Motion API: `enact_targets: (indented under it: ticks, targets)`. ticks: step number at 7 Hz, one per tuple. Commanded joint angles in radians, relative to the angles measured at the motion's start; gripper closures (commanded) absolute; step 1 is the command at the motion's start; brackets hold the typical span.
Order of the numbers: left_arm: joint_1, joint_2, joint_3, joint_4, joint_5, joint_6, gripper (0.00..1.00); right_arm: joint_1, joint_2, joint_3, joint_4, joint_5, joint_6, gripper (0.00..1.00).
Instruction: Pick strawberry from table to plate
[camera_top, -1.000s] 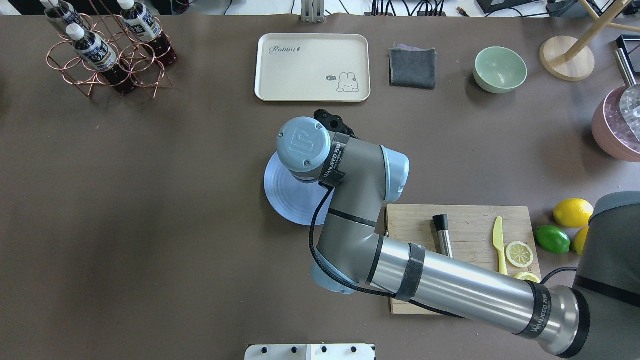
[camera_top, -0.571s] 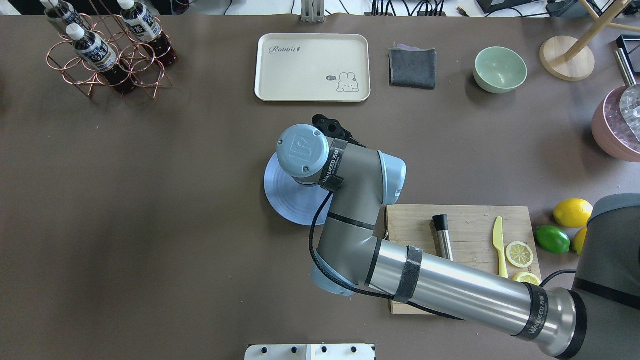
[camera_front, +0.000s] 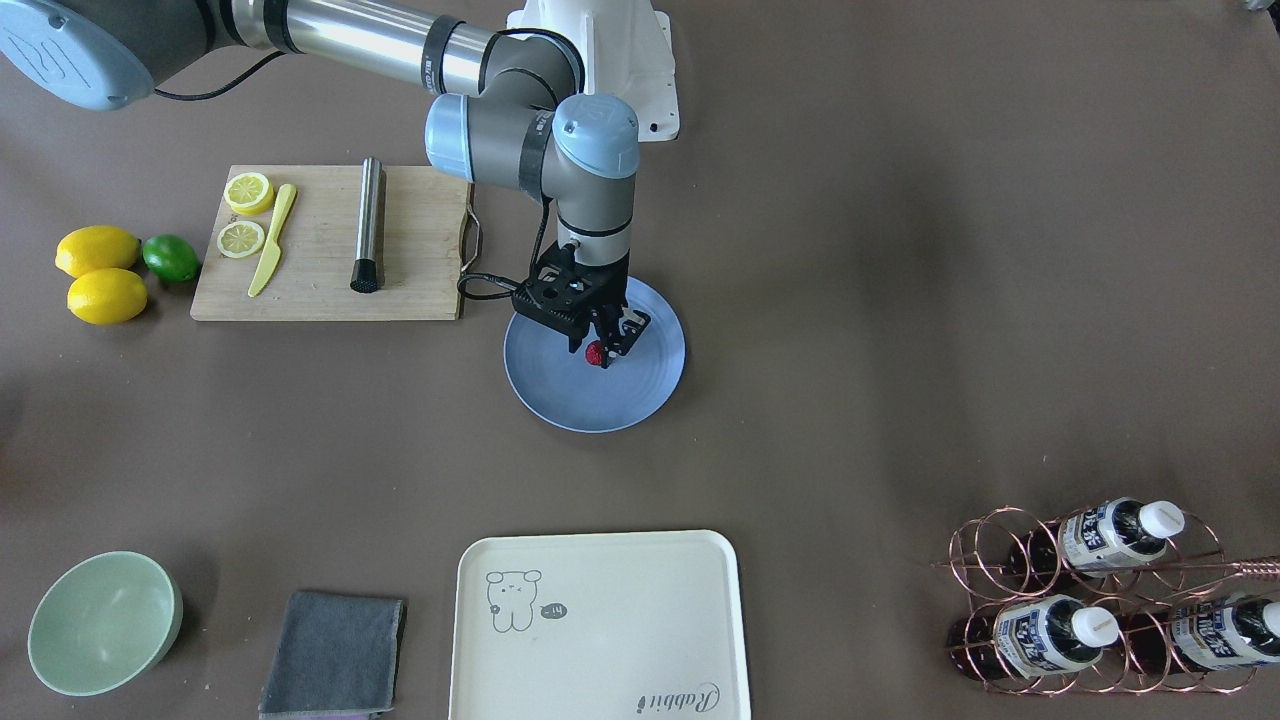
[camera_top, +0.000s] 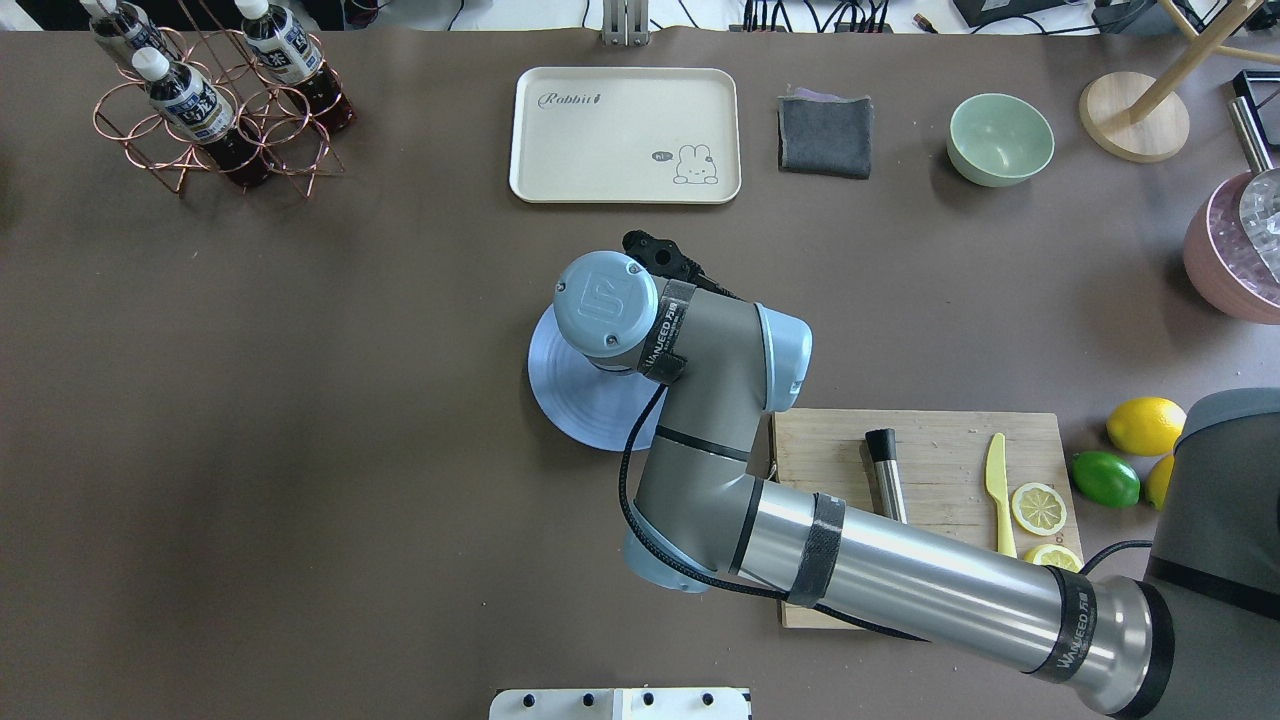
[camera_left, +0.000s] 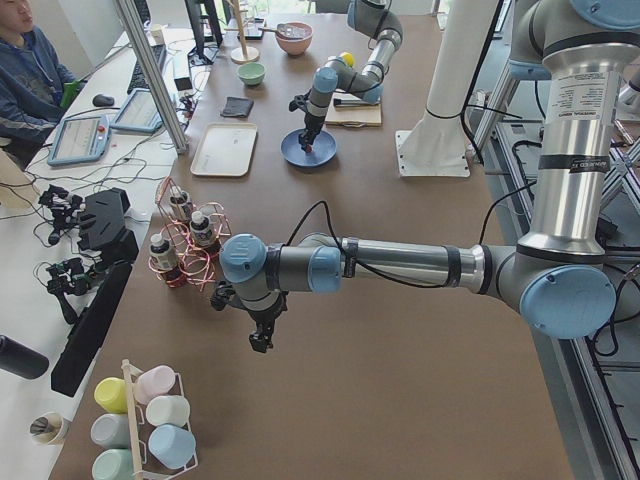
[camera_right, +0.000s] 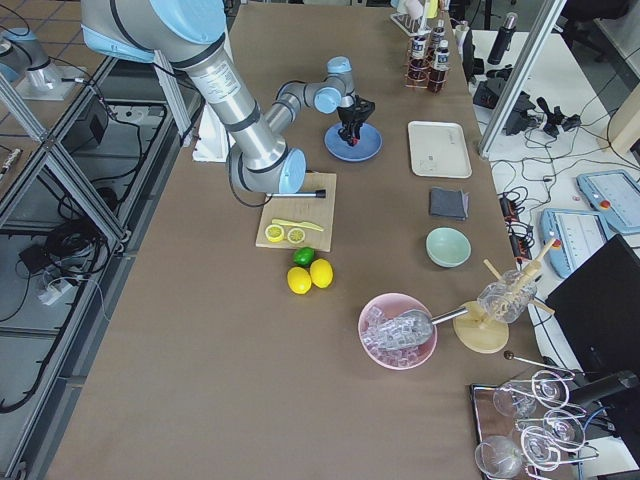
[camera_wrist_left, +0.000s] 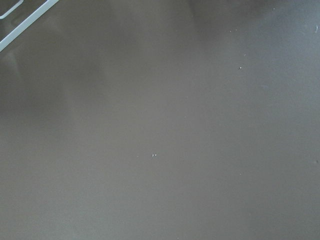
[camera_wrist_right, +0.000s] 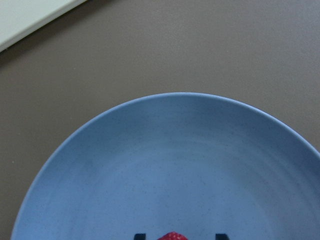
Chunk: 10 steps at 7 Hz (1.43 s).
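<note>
The left gripper (camera_left: 262, 338) hangs over bare table (camera_front: 900, 250), seen only from the side (whether its jaws are apart or together I cannot tell). At the middle lies the plate (camera_front: 560, 405), beside the board (camera_front: 320, 270). The right gripper (camera_front: 601, 352) stands low over the plate, its fingers open around the strawberry (camera_front: 595, 353) — the berry is at the plate's centre.

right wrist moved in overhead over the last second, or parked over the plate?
Yes. Against the cream tray, the right arm's wrist cap has slid toward the near edge, further over the plate; most of that came early.
</note>
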Motion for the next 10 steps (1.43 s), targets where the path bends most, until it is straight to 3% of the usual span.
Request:
enact_targets:
  ticks: [1,2,4,5,7,10]
  targets:
    - [0.001,0.0,0.002,-0.001,0.0,0.002,0.01,0.025,0.0,0.013,-0.004,0.004,-0.02,0.0]
    - [0.001,0.004,0.0,-0.001,0.0,0.002,0.01,0.068,0.0,0.018,-0.016,0.047,-0.027,0.0]
    - [0.001,0.007,0.002,-0.001,0.003,0.002,0.01,0.231,-0.023,0.046,-0.122,0.232,-0.221,0.0]
    - [0.001,0.009,0.011,-0.001,0.003,0.0,0.01,0.326,-0.101,0.078,-0.124,0.323,-0.4,0.0]
    - [0.001,0.024,0.011,-0.001,0.003,-0.005,0.01,0.512,-0.341,0.246,-0.125,0.43,-0.767,0.0]
    - [0.001,0.023,0.008,0.001,0.005,-0.005,0.01,0.722,-0.636,0.339,-0.121,0.462,-1.32,0.0]
